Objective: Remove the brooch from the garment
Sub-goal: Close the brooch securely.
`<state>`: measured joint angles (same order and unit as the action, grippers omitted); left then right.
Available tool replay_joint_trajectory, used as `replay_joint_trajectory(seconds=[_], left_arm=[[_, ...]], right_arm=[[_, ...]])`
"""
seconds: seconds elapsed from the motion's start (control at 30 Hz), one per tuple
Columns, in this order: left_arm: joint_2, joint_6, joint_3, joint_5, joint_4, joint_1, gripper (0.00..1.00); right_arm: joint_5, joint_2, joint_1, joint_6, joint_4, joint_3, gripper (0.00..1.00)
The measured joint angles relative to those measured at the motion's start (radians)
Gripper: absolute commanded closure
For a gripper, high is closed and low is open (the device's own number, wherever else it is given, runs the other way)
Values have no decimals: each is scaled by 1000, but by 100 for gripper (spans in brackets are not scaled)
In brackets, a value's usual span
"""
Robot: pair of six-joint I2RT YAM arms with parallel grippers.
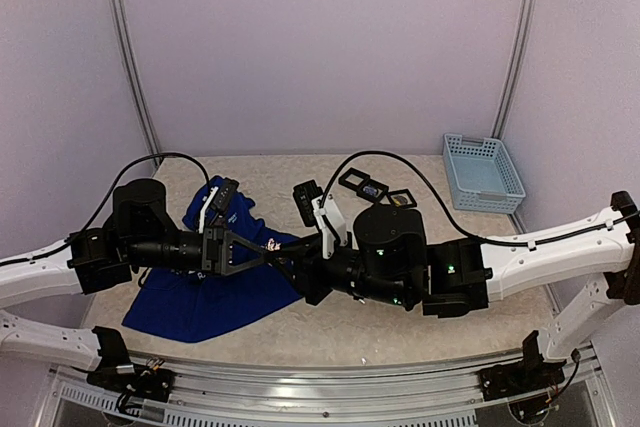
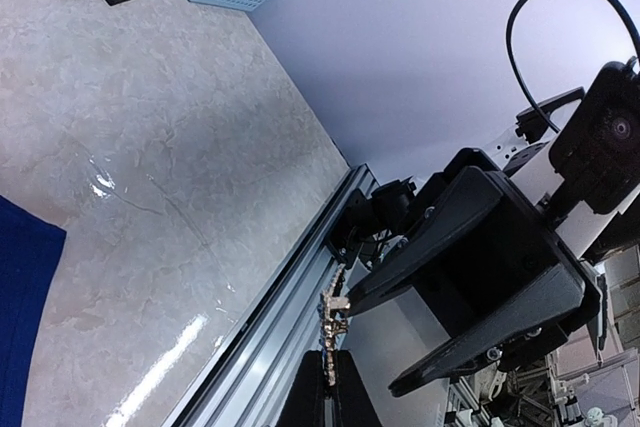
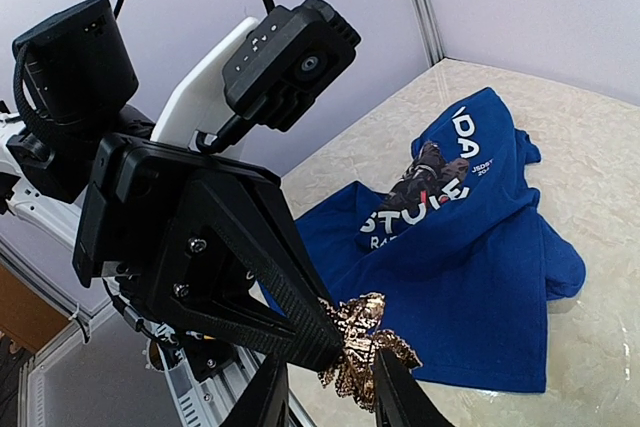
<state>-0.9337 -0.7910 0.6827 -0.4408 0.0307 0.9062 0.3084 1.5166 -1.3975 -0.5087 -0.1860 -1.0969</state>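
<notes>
The gold brooch hangs in the air above the table's near edge, off the garment. My left gripper is shut on the brooch, which shows edge-on between its fingers. My right gripper faces it, jaws apart on either side of the brooch; one finger touches its edge, and the left gripper's finger sits between them. The garment, a royal-blue T-shirt with white lettering, lies crumpled on the table at the left. Both grippers meet near the middle.
A light-blue basket stands at the back right. Small black square frames lie beside it. An aluminium rail runs along the table's near edge, right below the brooch.
</notes>
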Motion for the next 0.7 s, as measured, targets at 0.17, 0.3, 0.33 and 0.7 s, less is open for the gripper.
replay_joint_trajectory(seconds=[0.17,0.3,0.33,0.7], left_arm=[[6,8,0,-2,0,4,100],[6,11,0,-4,2,4,100],[6,11,0,-4,2,4,100],[13,12,-2,-4,5,4,100]], right_arm=[[-5,2,0,3,-6,0,77],[-11,8,0,9,-13,0,81],[-11,9,0,10,-13,0,82],[-4,10,0,14,-13,0,90]])
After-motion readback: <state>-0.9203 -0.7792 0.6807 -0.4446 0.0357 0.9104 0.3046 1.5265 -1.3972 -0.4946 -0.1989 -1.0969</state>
